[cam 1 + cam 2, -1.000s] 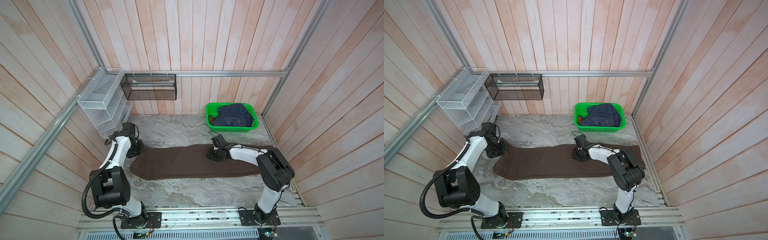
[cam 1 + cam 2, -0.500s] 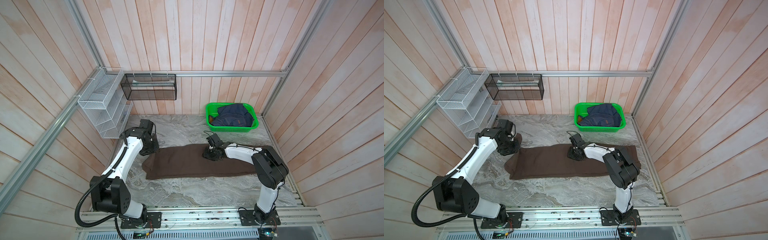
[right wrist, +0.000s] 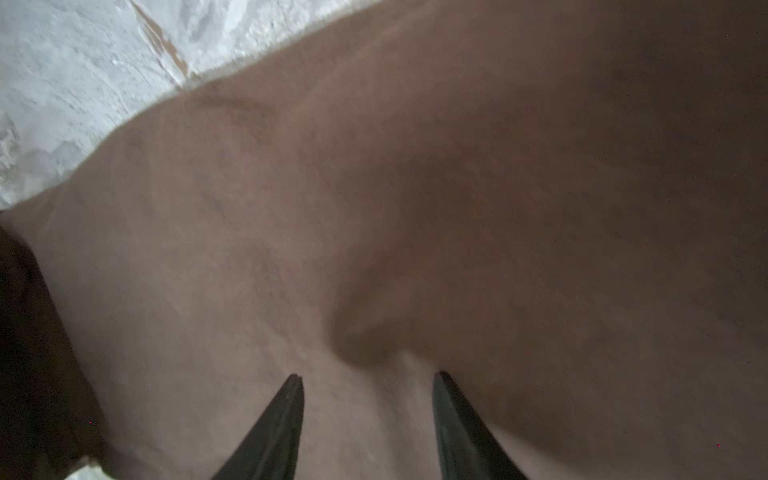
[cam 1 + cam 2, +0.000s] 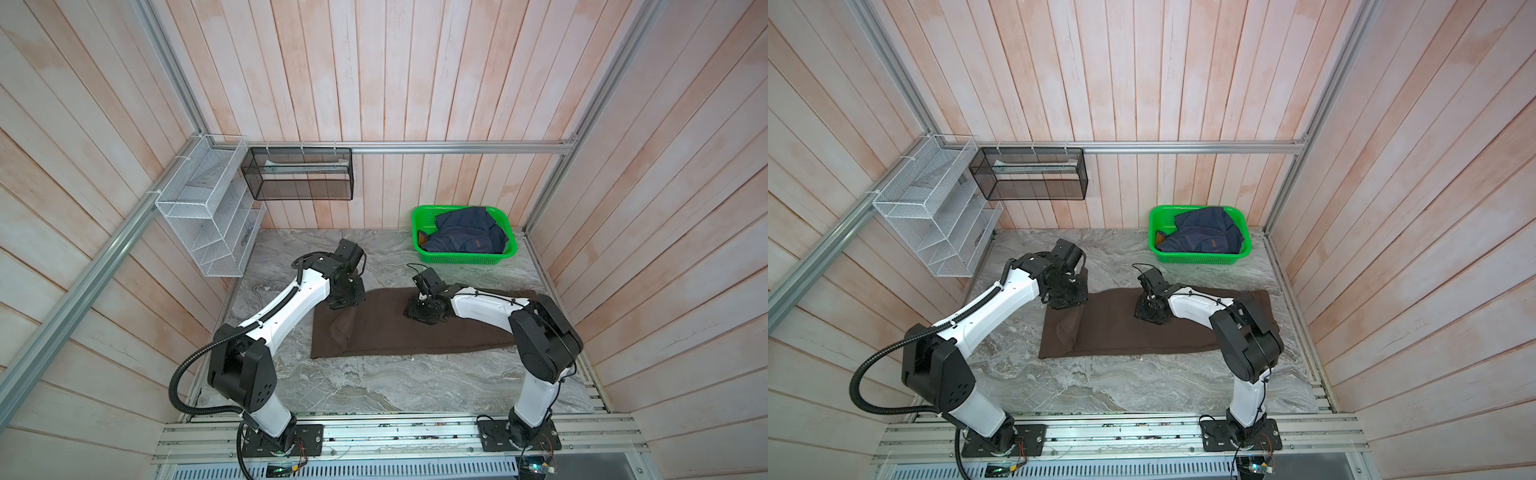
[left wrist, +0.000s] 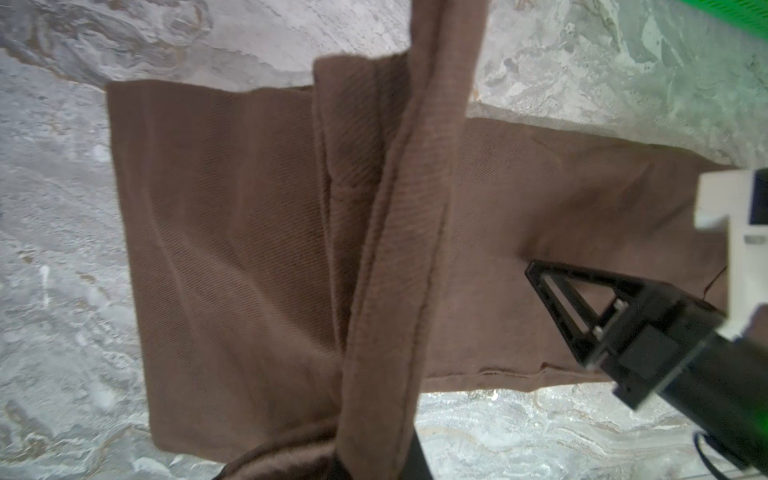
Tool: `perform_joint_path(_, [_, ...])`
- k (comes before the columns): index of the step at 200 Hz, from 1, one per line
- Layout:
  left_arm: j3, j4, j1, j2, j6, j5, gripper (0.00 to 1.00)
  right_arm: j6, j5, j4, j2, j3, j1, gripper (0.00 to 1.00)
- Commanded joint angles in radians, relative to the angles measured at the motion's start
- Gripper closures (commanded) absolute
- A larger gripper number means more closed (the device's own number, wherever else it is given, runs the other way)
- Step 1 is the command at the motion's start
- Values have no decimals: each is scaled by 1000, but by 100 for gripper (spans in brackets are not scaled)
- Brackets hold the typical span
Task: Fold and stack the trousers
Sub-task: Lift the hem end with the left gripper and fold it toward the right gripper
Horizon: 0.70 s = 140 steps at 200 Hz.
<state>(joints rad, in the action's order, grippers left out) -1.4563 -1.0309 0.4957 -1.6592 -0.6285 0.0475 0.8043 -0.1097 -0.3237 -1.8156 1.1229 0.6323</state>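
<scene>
The dark brown trousers (image 4: 415, 332) lie in a long flat strip on the marble tabletop (image 4: 374, 386), just in front of the green basket (image 4: 461, 259); the end farthest from the basket is lifted and doubling over. The left gripper (image 4: 347, 301) is clamped tight on that hem, with cloth hanging from it; the right gripper (image 3: 368, 378) rests on the cloth midway along, near the basket-side edge, jaws parted, gripping nothing. This looks like an end-to-end fold in hand; next the hem probably travels toward the basket end, so the right gripper must clear out.
</scene>
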Motion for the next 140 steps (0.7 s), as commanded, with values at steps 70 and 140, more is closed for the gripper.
perform_joint_path(70, [-218,48,161,-164,-114,-9,100,-70,85,-95,200,-179,-229,50])
perform_joint_path(140, [-290,97,205,-306,-148,29,100,-91,67,-77,197,-208,-278,54])
